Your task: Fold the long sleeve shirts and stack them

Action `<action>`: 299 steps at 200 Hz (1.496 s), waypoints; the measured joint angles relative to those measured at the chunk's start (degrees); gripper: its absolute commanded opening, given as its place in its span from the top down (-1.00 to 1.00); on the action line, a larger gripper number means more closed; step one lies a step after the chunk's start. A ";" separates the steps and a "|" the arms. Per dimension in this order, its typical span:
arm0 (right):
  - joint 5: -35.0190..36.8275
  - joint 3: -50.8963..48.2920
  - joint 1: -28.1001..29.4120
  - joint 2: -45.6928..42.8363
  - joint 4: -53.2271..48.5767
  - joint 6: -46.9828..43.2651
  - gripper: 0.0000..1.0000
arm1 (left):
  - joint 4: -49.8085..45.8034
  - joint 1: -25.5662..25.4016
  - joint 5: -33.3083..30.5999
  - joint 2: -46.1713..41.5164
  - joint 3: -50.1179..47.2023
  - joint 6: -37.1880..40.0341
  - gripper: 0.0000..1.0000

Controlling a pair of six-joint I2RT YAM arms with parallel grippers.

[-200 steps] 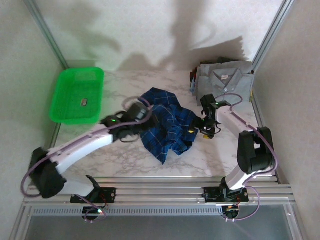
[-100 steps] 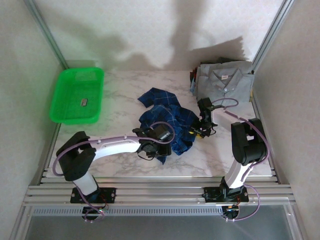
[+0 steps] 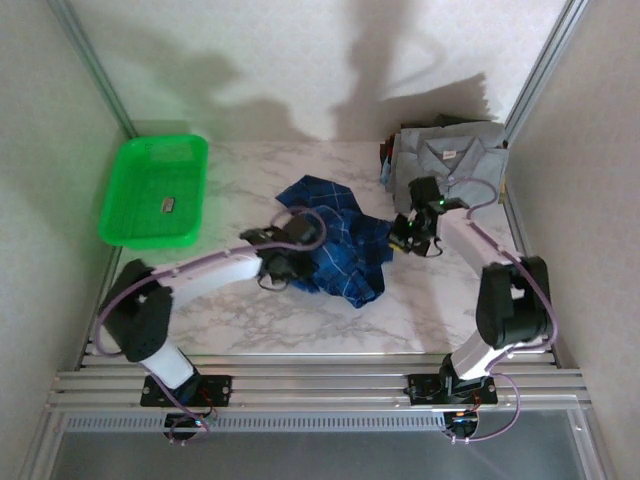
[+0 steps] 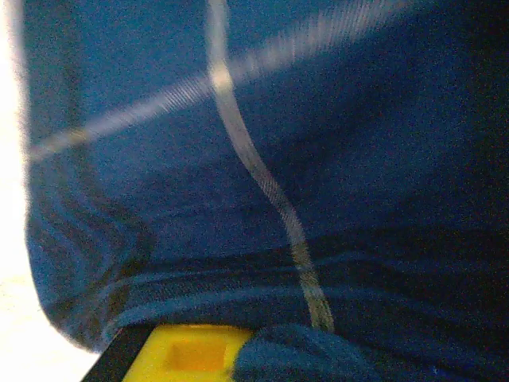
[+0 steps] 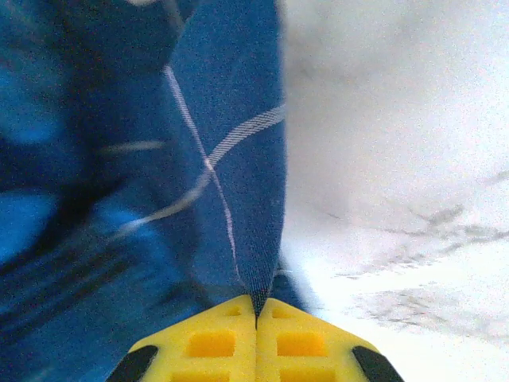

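A dark blue plaid long sleeve shirt (image 3: 335, 245) lies crumpled mid-table. My left gripper (image 3: 285, 262) is at its left edge, and my right gripper (image 3: 402, 240) is at its right edge. In the left wrist view the plaid cloth (image 4: 262, 159) hangs close over the jaws, hiding all but one yellow finger (image 4: 195, 354); the left gripper (image 4: 254, 350) is shut on the cloth. In the right wrist view the right gripper (image 5: 256, 314) has its yellow pads pressed together on a fold of the plaid shirt (image 5: 159, 199). A folded grey shirt (image 3: 450, 160) lies at the back right.
A green plastic basket (image 3: 130, 215) stands at the back left with a small dark item (image 3: 168, 204) inside. Darker folded cloth (image 3: 385, 165) sits at the grey shirt's left side. Metal frame posts rise at both back corners. Bare marble (image 3: 420, 310) lies toward the near edge.
Both grippers went from open to shut on the plaid shirt. The left gripper moved down at the shirt's left side; the right gripper shifted back, drawing the cloth with it.
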 measured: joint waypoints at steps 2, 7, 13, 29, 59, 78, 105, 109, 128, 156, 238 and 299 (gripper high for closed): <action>-0.09 1.01 -0.11 -0.76 -0.28 -0.13 1.00 | -0.28 0.35 -0.59 -0.44 0.35 0.35 1.00; -0.37 2.95 -0.28 -2.01 -0.68 -0.22 1.00 | -0.98 1.90 -1.66 -1.95 1.90 0.59 1.00; -0.90 5.62 -0.59 -3.87 -1.05 -0.35 1.00 | -1.90 3.69 -3.21 -3.56 4.02 1.16 1.00; -2.34 11.82 -1.44 -8.28 -1.36 -0.42 1.00 | -3.28 7.32 -6.95 -6.64 9.99 2.84 1.00; -5.86 21.38 -3.87 -12.85 -0.79 -0.17 1.00 | -4.72 11.54 -12.20 -7.82 22.47 7.26 1.00; -8.50 26.95 -6.51 -12.68 1.22 1.20 1.00 | -4.98 13.77 -14.21 -6.45 31.91 11.23 1.00; -12.50 37.38 -10.80 -7.89 4.90 4.98 1.00 | -4.17 17.81 -15.08 -0.61 48.00 18.01 1.00; -13.00 39.21 -11.28 -6.80 5.57 5.51 1.00 | -3.82 18.29 -15.10 0.44 50.21 18.84 1.00; -15.13 48.81 -12.81 -0.55 8.70 8.63 1.00 | -3.06 21.09 -14.21 6.82 62.90 23.32 1.00; -17.68 65.09 -13.88 8.87 10.05 12.74 1.00 | -1.99 26.27 -10.45 13.70 76.91 26.25 1.00; -22.58 73.09 -14.91 10.80 12.72 18.43 1.00 | 10.10 31.80 3.50 5.42 72.19 32.48 1.00; -21.20 24.90 -15.69 -19.80 6.14 8.92 1.00 | 24.09 24.72 12.79 -25.79 18.73 27.58 0.95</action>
